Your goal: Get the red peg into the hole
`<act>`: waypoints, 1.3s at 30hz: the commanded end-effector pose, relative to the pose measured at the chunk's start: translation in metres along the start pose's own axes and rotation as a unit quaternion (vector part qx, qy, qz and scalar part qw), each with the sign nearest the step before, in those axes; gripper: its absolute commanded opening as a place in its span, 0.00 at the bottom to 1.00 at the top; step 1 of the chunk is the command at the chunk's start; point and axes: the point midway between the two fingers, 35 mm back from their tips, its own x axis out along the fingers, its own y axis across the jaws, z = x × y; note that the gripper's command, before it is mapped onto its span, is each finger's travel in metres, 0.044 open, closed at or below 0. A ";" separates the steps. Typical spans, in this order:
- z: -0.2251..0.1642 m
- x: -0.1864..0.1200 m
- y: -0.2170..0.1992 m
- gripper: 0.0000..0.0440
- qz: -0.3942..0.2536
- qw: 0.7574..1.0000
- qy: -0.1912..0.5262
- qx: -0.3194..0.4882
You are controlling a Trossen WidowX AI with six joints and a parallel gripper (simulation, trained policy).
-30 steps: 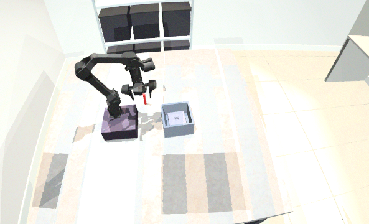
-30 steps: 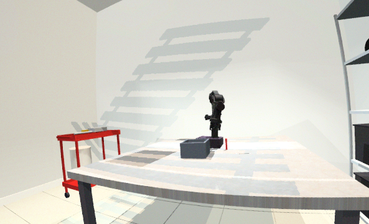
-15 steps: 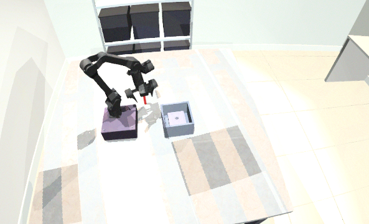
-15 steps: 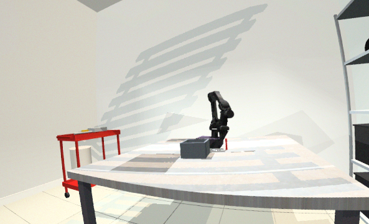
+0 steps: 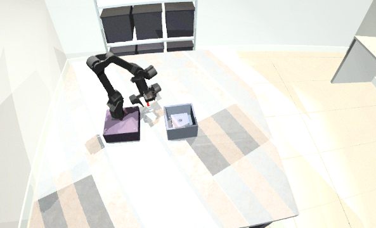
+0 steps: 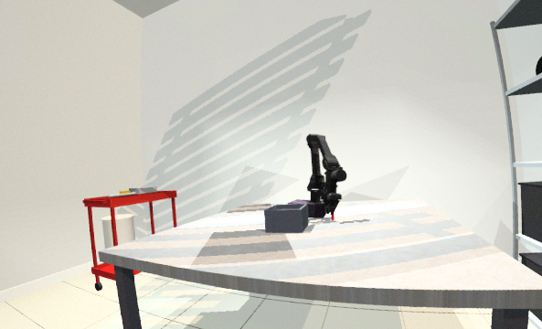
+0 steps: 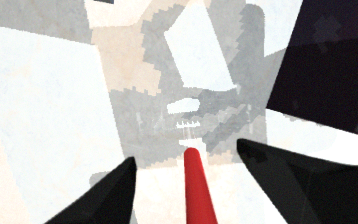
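Observation:
The red peg (image 5: 148,104) (image 6: 333,217) (image 7: 199,195) stands about upright on the table beside the arm's base; its upper part is hidden by the gripper in the top and exterior views. My gripper (image 5: 148,101) (image 6: 333,211) (image 7: 187,153) is low over the peg and open, with one finger on each side of it. The wrist view shows a gap between the peg and each finger. The open grey-blue box (image 5: 182,132) (image 6: 286,220) stands to the right of the peg in the top view. The pale plate (image 5: 186,117) with its round hole lies at the box bottom.
The arm's dark purple base block (image 5: 122,137) (image 7: 330,70) stands close to the peg, on the side away from the box. The table (image 5: 162,190) (image 6: 366,270) carries striped shadows. A shelf with dark bins (image 5: 148,25) and a red cart (image 6: 133,198) stand beyond the table.

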 end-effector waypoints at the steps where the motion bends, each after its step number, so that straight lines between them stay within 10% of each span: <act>1: -0.003 0.003 0.001 0.60 -0.005 1.000 0.014 -0.003; 12: -0.005 0.005 0.002 0.00 -0.030 0.998 0.047 -0.016; 39: 0.068 -0.083 0.087 0.00 0.047 0.994 -0.059 -0.073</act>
